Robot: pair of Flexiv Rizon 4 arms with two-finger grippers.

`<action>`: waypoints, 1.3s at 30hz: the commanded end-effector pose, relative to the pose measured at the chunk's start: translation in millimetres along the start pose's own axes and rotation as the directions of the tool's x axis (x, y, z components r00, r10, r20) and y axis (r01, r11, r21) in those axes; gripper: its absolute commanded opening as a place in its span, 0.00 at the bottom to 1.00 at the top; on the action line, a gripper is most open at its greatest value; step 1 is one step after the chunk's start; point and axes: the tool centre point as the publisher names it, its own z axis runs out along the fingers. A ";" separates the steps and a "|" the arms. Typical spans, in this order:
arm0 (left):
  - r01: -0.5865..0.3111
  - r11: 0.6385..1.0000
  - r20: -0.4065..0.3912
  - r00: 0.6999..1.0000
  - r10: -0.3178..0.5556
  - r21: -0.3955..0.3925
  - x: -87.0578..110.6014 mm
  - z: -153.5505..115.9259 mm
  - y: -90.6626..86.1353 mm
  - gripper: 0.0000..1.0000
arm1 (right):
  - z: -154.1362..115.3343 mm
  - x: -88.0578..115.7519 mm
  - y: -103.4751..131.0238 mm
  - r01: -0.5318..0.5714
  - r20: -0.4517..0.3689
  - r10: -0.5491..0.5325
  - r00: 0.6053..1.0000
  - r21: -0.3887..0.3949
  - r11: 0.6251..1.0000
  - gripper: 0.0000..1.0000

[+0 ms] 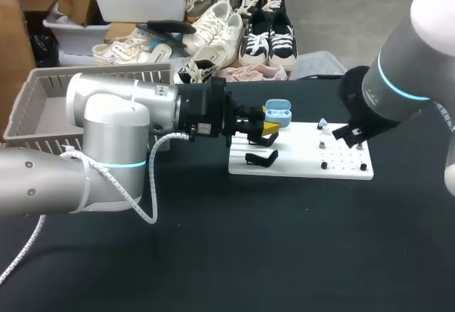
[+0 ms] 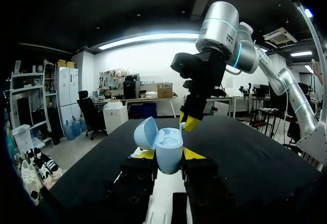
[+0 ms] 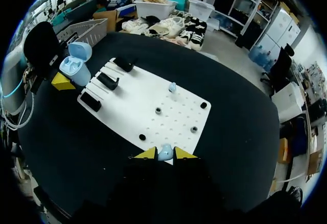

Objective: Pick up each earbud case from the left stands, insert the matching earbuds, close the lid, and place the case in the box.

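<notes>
The left hand [image 1: 266, 128] is clamped on the light blue earbud case [image 1: 278, 112] from two sides. The case has its lid open. It is up in the air over the left end of the white board [image 3: 133, 106], by the black stands [image 3: 108, 80]. The right hand [image 3: 166, 155] pinches a blue earbud [image 3: 164, 151] over the board's right end. The two hands are apart. A grey basket [image 1: 43, 88] stands at the back left of the worktop [image 1: 284, 241], which spreads wide in front of the board.
</notes>
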 end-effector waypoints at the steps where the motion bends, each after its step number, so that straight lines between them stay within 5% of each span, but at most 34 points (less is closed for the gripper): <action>1: -0.001 1.000 0.002 1.000 0.001 -0.004 0.3 -0.3 -1.4 0.00 | 0.0 -1.3 0.2 -0.001 -0.003 0.001 1.000 0.001 1.000 0.00; 25: -0.001 1.000 0.002 1.000 0.001 -0.004 0.3 -0.3 -1.4 0.00 | 0.0 -1.3 0.2 -0.001 -0.003 0.001 1.000 0.001 1.000 0.00; 28: -0.001 1.000 0.002 1.000 0.001 -0.004 0.3 -0.3 -1.4 0.00 | -5.6 -3.5 3.8 -0.131 -0.040 0.133 0.990 0.034 0.991 0.00; 34: -0.001 1.000 0.002 1.000 0.001 -0.004 0.3 -0.3 -1.4 0.00 | -15.4 -9.4 11.0 -0.420 -0.138 0.440 0.887 0.155 0.894 0.00; 39: -0.001 1.000 0.002 1.000 0.001 -0.004 0.3 -0.3 -1.4 0.00 | -30.6 -15.6 24.1 -0.592 -0.161 0.634 0.756 0.246 0.768 0.00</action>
